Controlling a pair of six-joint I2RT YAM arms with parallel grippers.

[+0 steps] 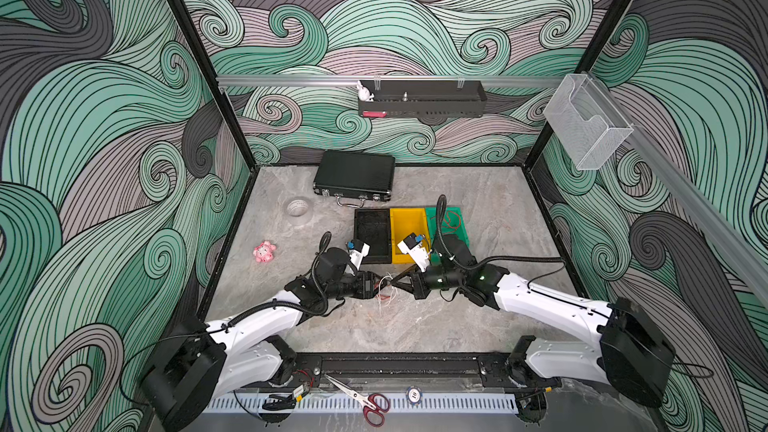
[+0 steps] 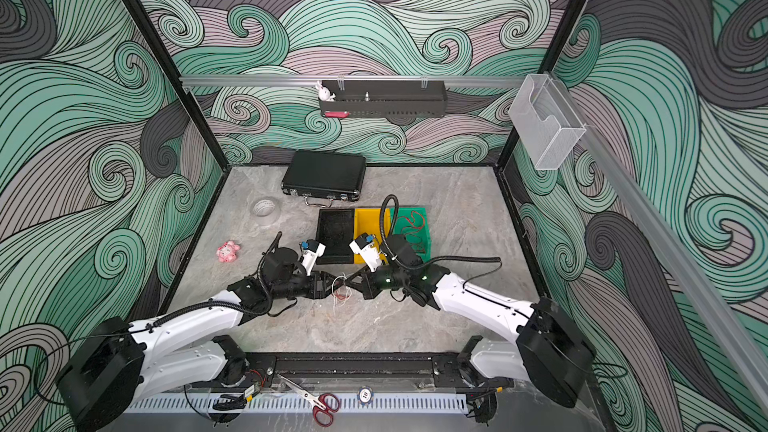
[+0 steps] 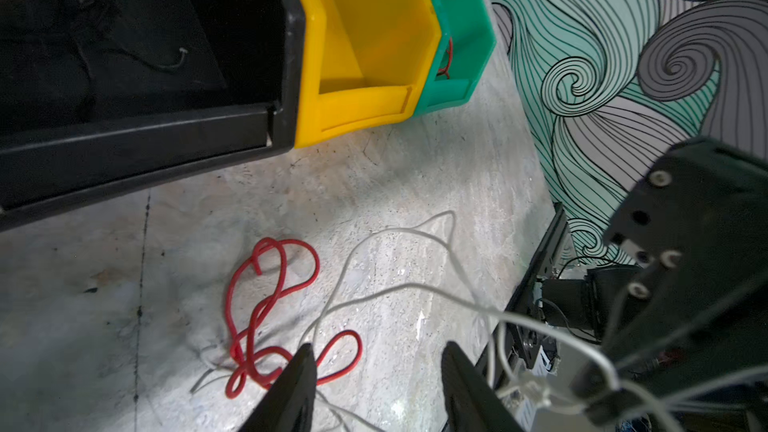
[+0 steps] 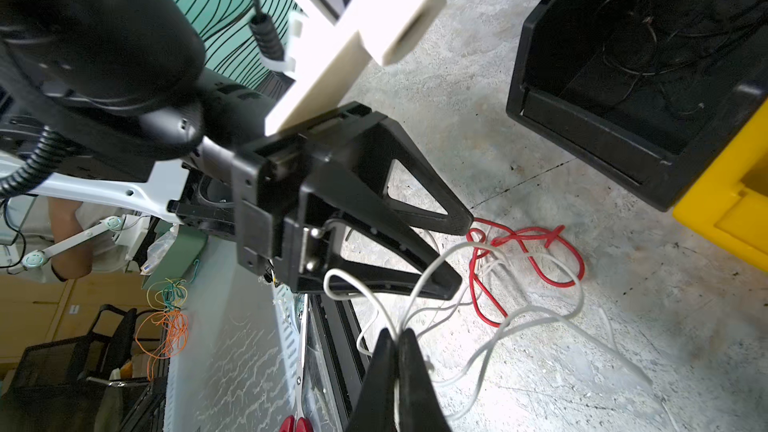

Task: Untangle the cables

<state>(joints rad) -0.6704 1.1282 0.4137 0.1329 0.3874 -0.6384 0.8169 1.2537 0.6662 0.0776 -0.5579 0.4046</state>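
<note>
Your right fingers (image 4: 409, 351) pinch the limp, light white cable (image 4: 424, 280), left fingers (image 3: 299, 369) spread just beside them; the soft red cable (image 3: 291, 241) tangled beneath should slide free if you grip near its crossing.

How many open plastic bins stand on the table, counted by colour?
Black open plastic bin: 1
Yellow open plastic bin: 1
Green open plastic bin: 1
Total: 3
</note>
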